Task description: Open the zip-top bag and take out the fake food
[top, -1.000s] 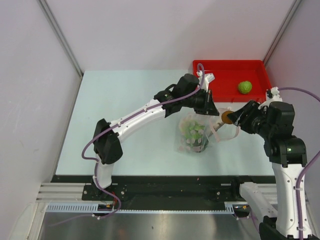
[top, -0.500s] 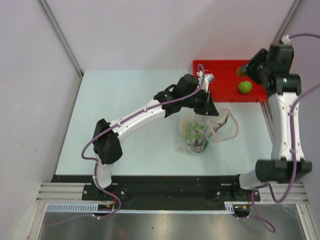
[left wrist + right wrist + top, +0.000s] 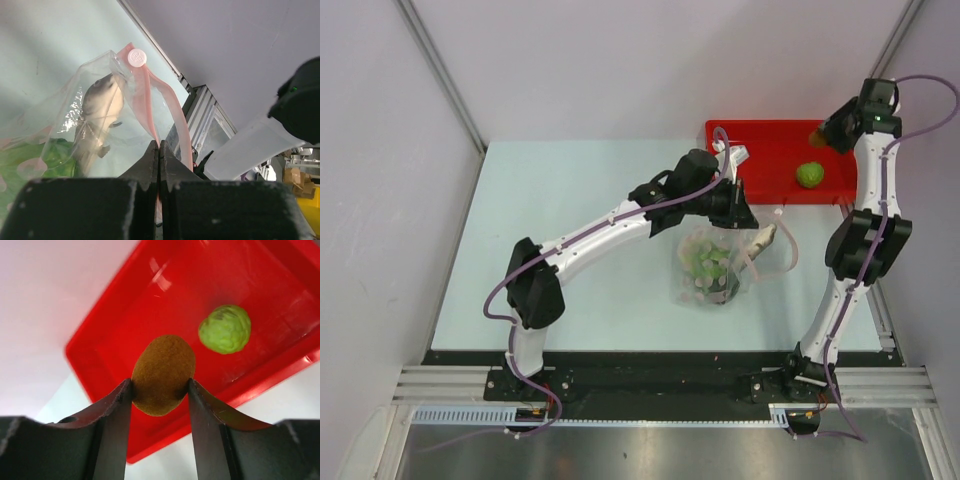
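Top view first: the left arm [image 3: 620,222] reaches from the lower left up to the middle of the frame and ends right at the bag [image 3: 720,262]. The bag sits on the pale surface [image 3: 560,200], just below the red tray [image 3: 760,140] in the upper right. On the left wrist view, the left jaws are pressed together on the bag's pink zip strip [image 3: 150,105], and I see the strip run down into the slit between them. A white slider tab [image 3: 136,56] sits at the top of that strip. Through the clear plastic I can make out the grey fish [image 3: 100,107], nose up, with the leafy green piece [image 3: 30,155] at the lower left of it. From above, the fish [image 3: 761,238] pokes toward the bag's right side, and the greens [image 3: 705,262] fill its middle.

Now the right arm [image 3: 865,245]: it stands tall along the right edge of the frame, with its wrist over the tray's far right corner. On the right wrist view, the right jaws pinch the brown round fruit [image 3: 162,375], one on each side, held clear above the tray floor [image 3: 150,305]. The light green fruit [image 3: 225,329] lies in the tray, up and to the right of the brown one and apart from it. In the top view that green fruit [image 3: 809,175] sits near the tray's right end.
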### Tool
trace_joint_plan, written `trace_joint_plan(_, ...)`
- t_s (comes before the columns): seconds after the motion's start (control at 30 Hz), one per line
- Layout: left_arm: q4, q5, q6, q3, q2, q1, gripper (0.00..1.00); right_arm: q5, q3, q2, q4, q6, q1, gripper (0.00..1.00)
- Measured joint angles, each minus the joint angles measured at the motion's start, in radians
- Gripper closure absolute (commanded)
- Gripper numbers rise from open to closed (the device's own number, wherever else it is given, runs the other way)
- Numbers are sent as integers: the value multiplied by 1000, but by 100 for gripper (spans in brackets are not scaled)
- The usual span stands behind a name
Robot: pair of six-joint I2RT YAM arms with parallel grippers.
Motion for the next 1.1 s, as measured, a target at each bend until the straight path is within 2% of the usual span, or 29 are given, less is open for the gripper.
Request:
trace_joint_plan(0.27, -3, -15, 0, -23, 0, -6, 100, -68, -61, 159, 54, -6, 11, 100)
trace_joint_plan(0.33, -4, -16, 0, -24, 0, -6, 100, -79, -77, 179, 54, -3, 16, 97)
trace_joint_plan(0.47, -7, -15, 0, -24, -1, -7, 100, -106, -81, 225, 56, 0, 24, 74)
trace_joint_plan(0.53, -13, -15, 0, -24, -1, -8, 100, -112, -81, 244, 54, 3, 24, 58)
trace_joint_plan(0.57, -16, -15, 0, -24, -1, -8, 100, -113, -81, 254, 50, 4, 24, 45)
trace_joint_plan(0.63, -24, -15, 0, -24, -1, -8, 100, -113, -81, 263, 44, 4, 24, 41)
trace_joint_plan(0.67, -26, -15, 0, -24, -1, -8, 100, -114, -79, 267, 36, 4, 24, 34)
trace_joint_plan(0.77, -33, -15, 3, -24, -1, -8, 100, -115, -31, 290, -9, 2, 23, 23)
trace_joint_plan(0.97, -44, -9, 21, -24, -1, -8, 100, -107, 23, 278, -100, -4, 29, 22)
trace_joint_plan(1.1, -57, -3, 38, -24, -1, -8, 100, -103, -101, 164, -129, 0, 44, 22)
